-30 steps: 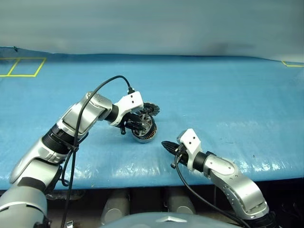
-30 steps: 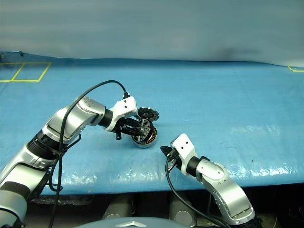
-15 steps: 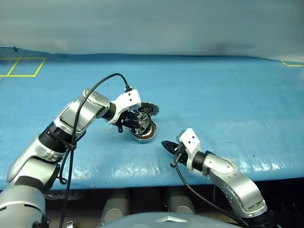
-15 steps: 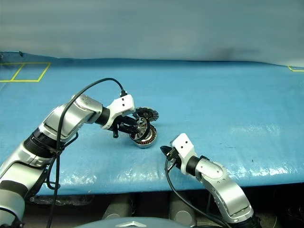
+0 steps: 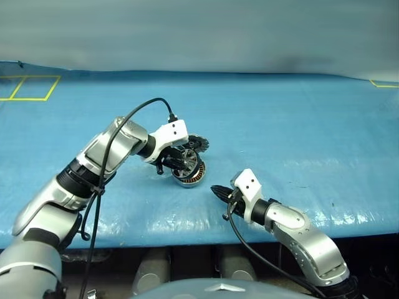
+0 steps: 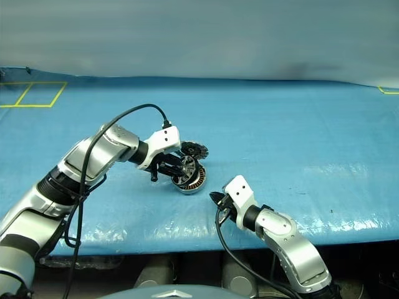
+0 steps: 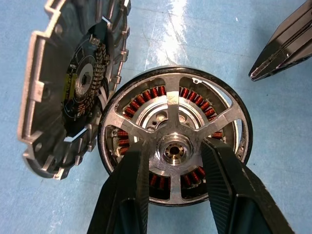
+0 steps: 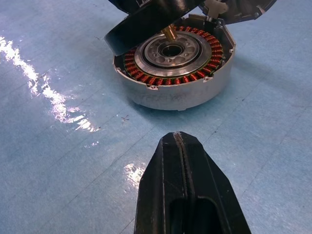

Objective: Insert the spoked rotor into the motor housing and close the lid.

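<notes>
Left wrist view: spoked rotor (image 7: 174,146), black rim and silver spokes, pinched at its silver hub between the two black fingers (image 7: 127,190) of the left gripper (image 5: 177,163), jaws set narrow around the hub. Directly under the rotor, the motor housing (image 8: 175,73), a grey cup with a ring of copper windings visible through the spokes. Resting on the blue table cover (image 5: 280,124), open side up.

Right wrist view: rotor tilted, one edge lifted well clear of the housing rim, a short brass-coloured shaft pointing down toward the silver bearing centre. Not yet seated, judging by that tilt and the gap.

Just beside the housing, on its far side from the robot: the lid (image 7: 73,92), a grey disc with a notched, toothed edge, leaning on edge with its dark inner face turned toward the housing. Touching the housing or only close to it: cannot tell.

Near the housing, on the side toward the robot: right gripper (image 5: 218,190), fingers pressed fully together, holding nothing, tip aimed at the housing but apart from it.

Progress, as a judgement: insertion under way, roughly the first half of the job. Left to do: levelling the rotor, lowering the shaft into the bearing, releasing, then fetching the lid and closing it over the housing.
</notes>
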Controlling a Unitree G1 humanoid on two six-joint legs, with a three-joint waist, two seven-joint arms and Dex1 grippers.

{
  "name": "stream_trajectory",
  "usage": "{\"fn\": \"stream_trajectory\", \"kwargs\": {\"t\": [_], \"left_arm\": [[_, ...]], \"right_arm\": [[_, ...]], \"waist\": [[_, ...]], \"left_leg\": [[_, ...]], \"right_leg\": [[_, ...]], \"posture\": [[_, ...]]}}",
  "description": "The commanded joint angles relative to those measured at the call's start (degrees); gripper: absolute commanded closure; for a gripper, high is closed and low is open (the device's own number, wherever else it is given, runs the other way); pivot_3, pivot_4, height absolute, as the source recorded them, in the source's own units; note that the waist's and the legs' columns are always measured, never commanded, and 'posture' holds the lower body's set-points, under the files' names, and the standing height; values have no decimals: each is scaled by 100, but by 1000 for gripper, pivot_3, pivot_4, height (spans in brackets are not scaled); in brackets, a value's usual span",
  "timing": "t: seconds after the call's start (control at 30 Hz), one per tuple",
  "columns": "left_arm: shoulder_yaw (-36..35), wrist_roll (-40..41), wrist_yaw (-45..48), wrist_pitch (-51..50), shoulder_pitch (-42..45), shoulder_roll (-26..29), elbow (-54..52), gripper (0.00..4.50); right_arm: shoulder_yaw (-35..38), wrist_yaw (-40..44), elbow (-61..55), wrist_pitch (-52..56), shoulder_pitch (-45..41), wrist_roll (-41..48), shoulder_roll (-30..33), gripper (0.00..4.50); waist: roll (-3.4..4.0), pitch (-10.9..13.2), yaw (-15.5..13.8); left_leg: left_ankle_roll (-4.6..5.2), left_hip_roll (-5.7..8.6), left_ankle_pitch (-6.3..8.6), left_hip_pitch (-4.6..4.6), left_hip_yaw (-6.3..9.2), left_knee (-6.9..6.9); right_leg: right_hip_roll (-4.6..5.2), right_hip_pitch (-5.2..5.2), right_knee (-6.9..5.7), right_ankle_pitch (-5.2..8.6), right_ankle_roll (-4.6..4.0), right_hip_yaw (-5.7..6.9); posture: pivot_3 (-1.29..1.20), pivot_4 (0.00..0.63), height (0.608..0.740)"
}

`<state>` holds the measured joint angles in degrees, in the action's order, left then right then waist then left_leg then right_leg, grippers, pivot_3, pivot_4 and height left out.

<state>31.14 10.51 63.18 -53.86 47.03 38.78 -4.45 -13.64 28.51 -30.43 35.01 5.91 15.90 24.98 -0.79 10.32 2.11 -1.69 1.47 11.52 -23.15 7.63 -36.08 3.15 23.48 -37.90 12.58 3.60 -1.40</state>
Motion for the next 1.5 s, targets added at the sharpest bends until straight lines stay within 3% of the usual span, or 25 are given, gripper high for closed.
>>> {"fn": "stream_trajectory", "kwargs": {"t": [0.03, 0.43, 1.47, 1.5], "left_arm": [[56, -102, 91, 114, 136, -23, 38, 3191], [400, -389, 535, 372, 347, -18, 214, 3191], [1097, -1586, 1499, 1255, 1016, -677, 1313, 3191], [1093, -1593, 1521, 1257, 1017, -695, 1302, 2841]], "right_arm": [[50, -27, -156, -114, 8, -5, -36, 4500], [44, -103, -148, -142, 19, -34, -51, 4500], [97, -196, -300, -140, 70, -117, -68, 4500], [96, -195, -299, -138, 69, -119, -65, 4500]], "waist": [[0, 0, -1], [0, 0, 1], [1, -1, -5], [1, -1, -5]], "left_leg": [[0, 0, 0, 0, 0, 0], [0, 0, 0, 0, 0, 0], [2, 2, -1, 0, 1, -1], [2, 2, -1, 0, 1, -1]], "right_leg": [[0, 0, 0, 0, 0, 0], [0, 0, 0, 0, 0, 0], [0, -3, 1, 1, -1, 0], [0, -3, 0, 1, -1, 0]], "posture": [[0, 150, 740], [0, 150, 740], [0, 150, 740], [0, 150, 740]]}}
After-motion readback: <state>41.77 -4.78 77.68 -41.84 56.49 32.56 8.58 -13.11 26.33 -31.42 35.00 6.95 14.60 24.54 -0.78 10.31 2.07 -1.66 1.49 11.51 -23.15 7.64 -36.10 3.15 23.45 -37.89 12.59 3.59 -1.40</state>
